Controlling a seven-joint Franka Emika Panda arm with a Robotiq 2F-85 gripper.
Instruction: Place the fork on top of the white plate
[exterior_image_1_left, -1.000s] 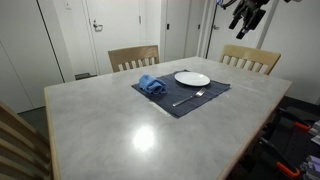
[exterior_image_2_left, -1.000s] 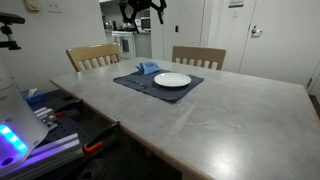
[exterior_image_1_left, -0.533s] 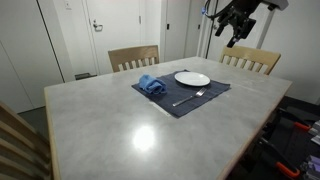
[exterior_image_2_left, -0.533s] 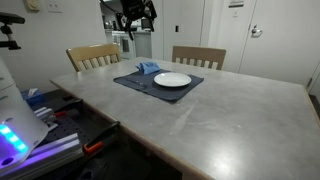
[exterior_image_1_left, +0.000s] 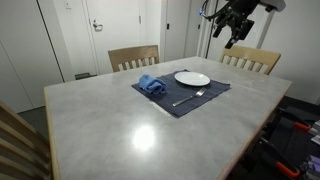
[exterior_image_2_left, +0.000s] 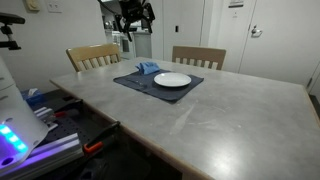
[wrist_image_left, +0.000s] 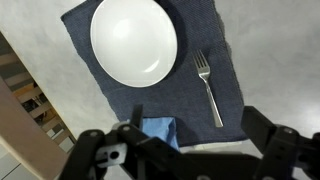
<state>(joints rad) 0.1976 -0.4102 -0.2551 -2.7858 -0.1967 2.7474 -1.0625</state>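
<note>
Fork: a silver fork (wrist_image_left: 208, 88) lies flat on a dark blue placemat (wrist_image_left: 110, 100), beside the white plate but not touching it. In the wrist view its tines point toward the top of the picture. In an exterior view it shows as a thin pale line (exterior_image_1_left: 188, 99) on the near side of the mat.
White plate: round, empty (wrist_image_left: 134, 40), resting on the same placemat. It is seen in both exterior views (exterior_image_1_left: 192, 78) (exterior_image_2_left: 172, 80).
Blue cloth: a crumpled light blue cloth (wrist_image_left: 158, 131) sits on the placemat's edge, away from the fork.
Gripper: the gripper (wrist_image_left: 190, 162) hangs high above the table (exterior_image_1_left: 100, 120), well apart from everything on it. Its two fingers are spread wide with nothing between them.
Step in hand: the approach, by my reading. The fork is untouched and no grasp has begun.
Next move: likely a descent over the fork's handle, with the fingers turned to straddle it across its narrow width. The fork lies flat and thin on the cloth mat, so the fingertips must come very low to catch it.
</note>
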